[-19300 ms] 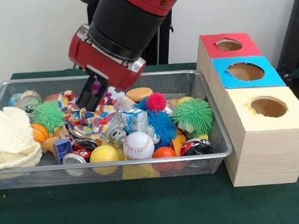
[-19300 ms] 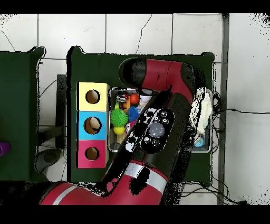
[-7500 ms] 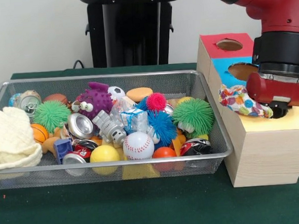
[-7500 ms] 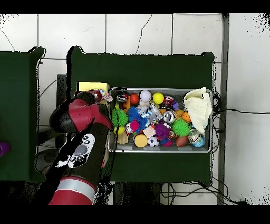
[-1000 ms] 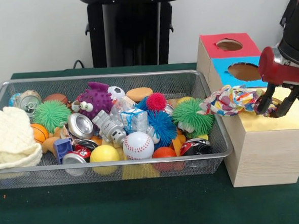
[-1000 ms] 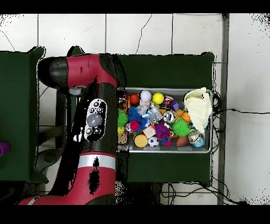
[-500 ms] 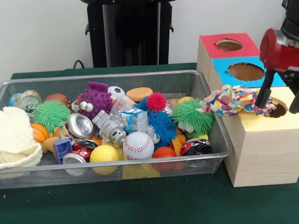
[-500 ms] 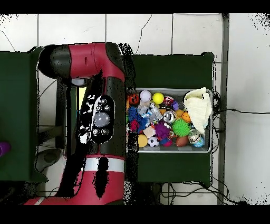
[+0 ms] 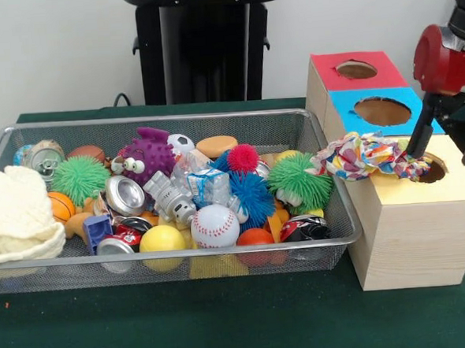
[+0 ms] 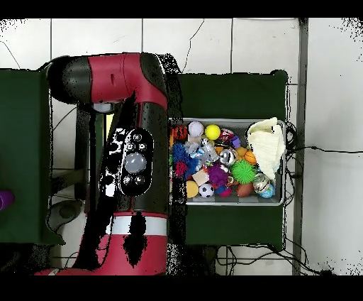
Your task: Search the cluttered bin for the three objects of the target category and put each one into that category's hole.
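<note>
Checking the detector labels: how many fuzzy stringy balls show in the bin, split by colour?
green fuzzy balls: 2
blue fuzzy ball: 1
pink fuzzy ball: 1
Total: 4 in sight. The clutter may hide others.

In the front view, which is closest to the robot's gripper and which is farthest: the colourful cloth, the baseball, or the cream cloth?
From the gripper, open above the yellow box's hole:
1. Colourful cloth, draped on the yellow box's top, just beside the gripper.
2. Baseball, at the bin's front middle.
3. Cream cloth, at the bin's far left end.
</note>
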You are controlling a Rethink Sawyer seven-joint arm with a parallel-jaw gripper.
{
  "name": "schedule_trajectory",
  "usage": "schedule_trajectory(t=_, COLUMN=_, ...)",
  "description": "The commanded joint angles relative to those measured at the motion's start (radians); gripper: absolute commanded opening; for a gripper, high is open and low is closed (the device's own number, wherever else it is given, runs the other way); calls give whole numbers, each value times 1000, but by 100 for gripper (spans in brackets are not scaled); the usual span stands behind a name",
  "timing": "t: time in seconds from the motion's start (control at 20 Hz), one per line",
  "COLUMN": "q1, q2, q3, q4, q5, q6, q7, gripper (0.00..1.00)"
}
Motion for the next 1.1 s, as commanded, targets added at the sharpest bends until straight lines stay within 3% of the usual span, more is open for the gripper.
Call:
schedule_trajectory(t=0.05, q1=-41, q2=-25, q3=68, q4=84, q5=-32, q6=39, q7=-24, gripper=100)
schedule_trajectory(t=0.35, q1=-90, q2=-64, q3=96, q4=150, q5=-38, q6=6, q7=-125, gripper=100)
schedule_trajectory(t=1.1, q1=-126, q2=-50, q3=117, q4=114, q5=-81, q6=31, q7=-194, gripper=100)
